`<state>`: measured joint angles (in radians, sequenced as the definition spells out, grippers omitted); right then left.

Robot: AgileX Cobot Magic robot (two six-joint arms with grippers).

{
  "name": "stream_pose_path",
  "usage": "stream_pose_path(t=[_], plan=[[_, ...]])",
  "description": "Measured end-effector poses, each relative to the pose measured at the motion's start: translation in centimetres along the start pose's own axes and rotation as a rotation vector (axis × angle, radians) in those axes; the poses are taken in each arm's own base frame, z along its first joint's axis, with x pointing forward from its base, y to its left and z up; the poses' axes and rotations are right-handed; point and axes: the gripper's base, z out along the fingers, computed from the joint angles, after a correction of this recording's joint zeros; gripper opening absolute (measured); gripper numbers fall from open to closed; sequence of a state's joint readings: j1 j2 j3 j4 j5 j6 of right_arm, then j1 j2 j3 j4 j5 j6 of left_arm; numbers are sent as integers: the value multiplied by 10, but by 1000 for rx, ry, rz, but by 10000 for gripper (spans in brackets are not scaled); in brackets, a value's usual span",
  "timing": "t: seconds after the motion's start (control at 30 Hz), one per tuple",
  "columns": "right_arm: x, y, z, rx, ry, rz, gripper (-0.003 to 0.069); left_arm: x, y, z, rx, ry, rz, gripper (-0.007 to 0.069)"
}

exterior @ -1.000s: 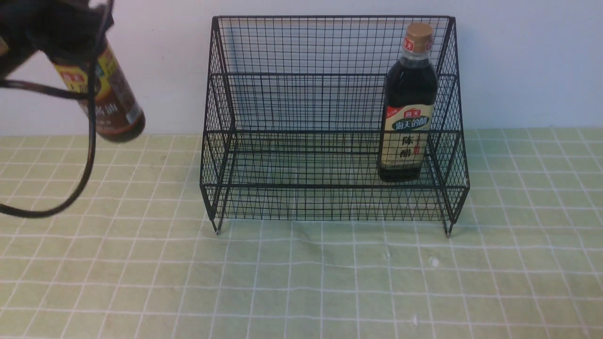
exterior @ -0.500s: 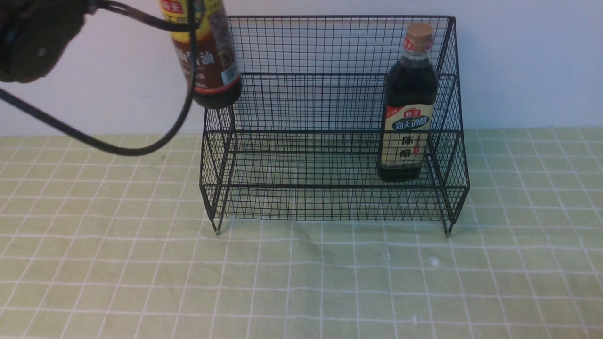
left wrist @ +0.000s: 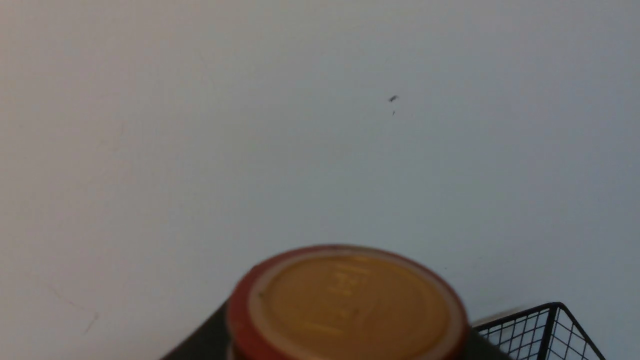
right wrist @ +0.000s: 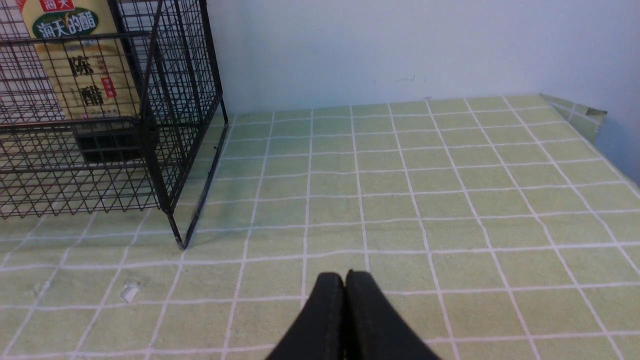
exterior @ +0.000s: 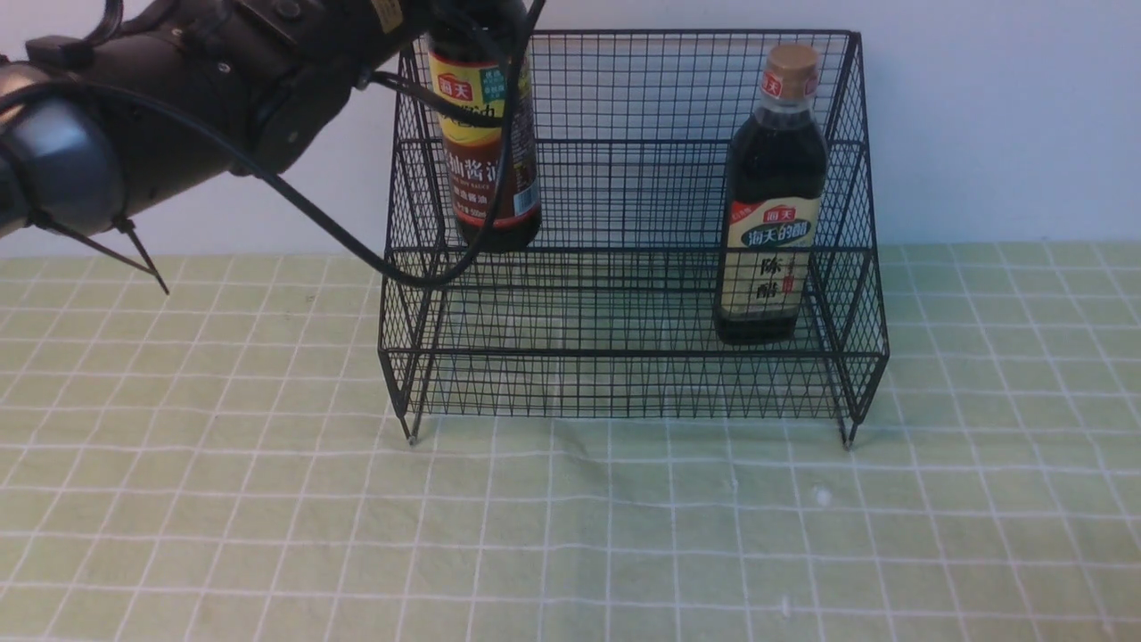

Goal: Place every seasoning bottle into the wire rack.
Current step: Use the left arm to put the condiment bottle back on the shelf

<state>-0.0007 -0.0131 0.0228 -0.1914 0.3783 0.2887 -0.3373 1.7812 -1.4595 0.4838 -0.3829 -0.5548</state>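
Front view: L gripper, mostly cut off at frame top, grips soy sauce bottle by its neck. Bottle's long axis is near vertical, cap up, base down, hanging at L end of wire rack, base approx level w/ the middle rail. Upright vinegar bottle stands on lower tier, R end. R gripper: fingers pressed together, empty, above green checked cloth.

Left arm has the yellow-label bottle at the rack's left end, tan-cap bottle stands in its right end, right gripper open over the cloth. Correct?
No: the right gripper is shut, jaws pressed together above the cloth, per the right wrist view. The yellow-label bottle and tan-cap bottle are as you say.
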Motion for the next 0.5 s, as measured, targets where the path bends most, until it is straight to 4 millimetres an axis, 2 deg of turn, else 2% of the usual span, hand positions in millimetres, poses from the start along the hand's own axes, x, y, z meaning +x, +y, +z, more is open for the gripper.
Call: stream_pose_path(t=[0.43, 0.5], plan=[[0, 0, 0, 0, 0, -1, -15, 10, 0, 11, 43, -50, -10, 258], [0, 0, 0, 0, 0, -1, -15, 18, 0, 13, 50, -46, 9, 258]])
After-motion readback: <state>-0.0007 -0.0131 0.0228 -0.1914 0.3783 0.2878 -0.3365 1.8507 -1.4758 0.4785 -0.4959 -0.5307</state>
